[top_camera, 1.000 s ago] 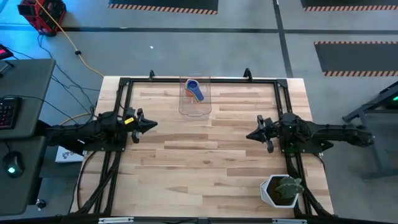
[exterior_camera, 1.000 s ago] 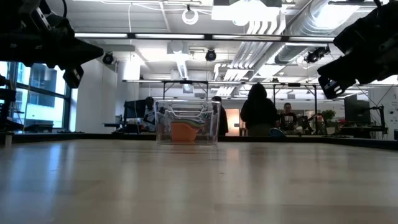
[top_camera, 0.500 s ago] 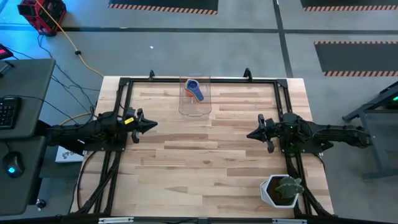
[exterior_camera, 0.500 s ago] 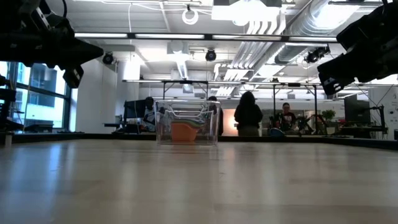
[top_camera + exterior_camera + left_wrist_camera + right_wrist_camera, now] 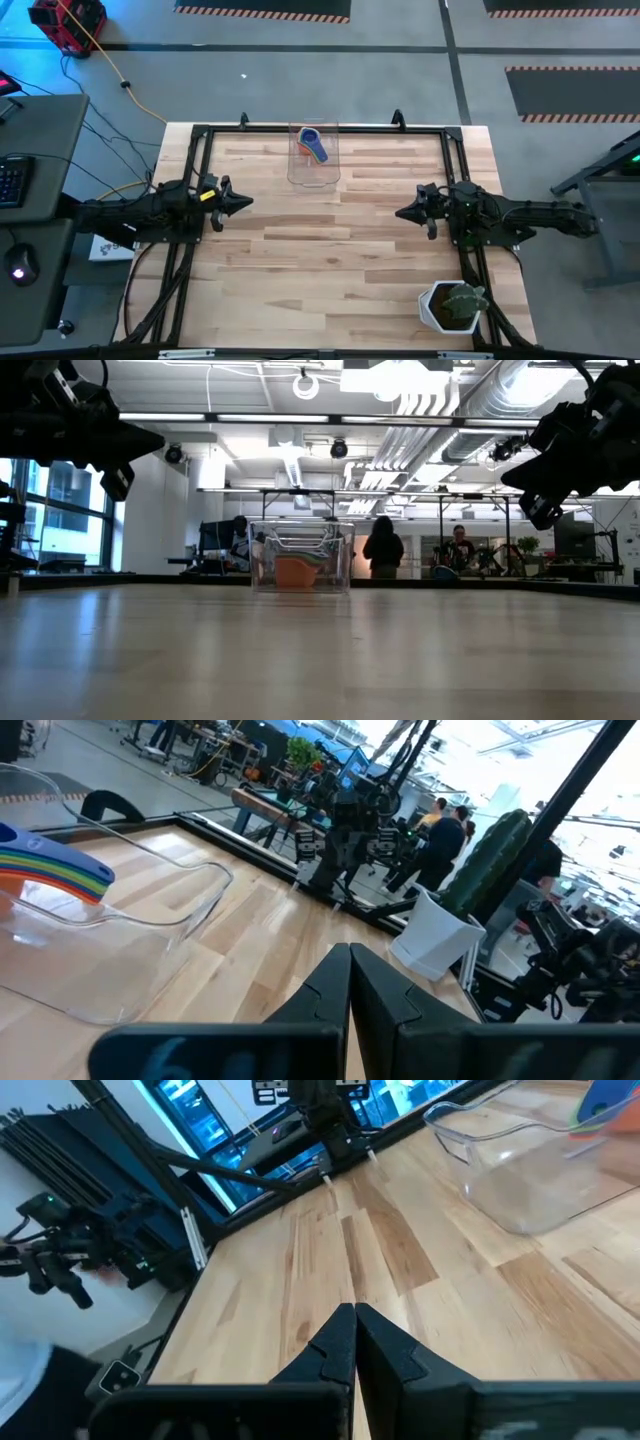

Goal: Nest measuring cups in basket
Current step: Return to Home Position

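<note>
Basket (image 5: 313, 177): one; cup stack (image 5: 313, 145): one; plant pot (image 5: 438, 310): one; arms (image 5: 150, 210) (image 5: 520, 215): two.

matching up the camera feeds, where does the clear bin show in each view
high view: clear bin at the table's far edge, slightly left of centre
low view: bin mid-picture, far across the table
left wrist view: bin ahead of the left tool, off to one side
right wrist view: bin ahead of the right tool, partly cut off
shared landmark: the stack of measuring cups inside it, seen in all four
</note>
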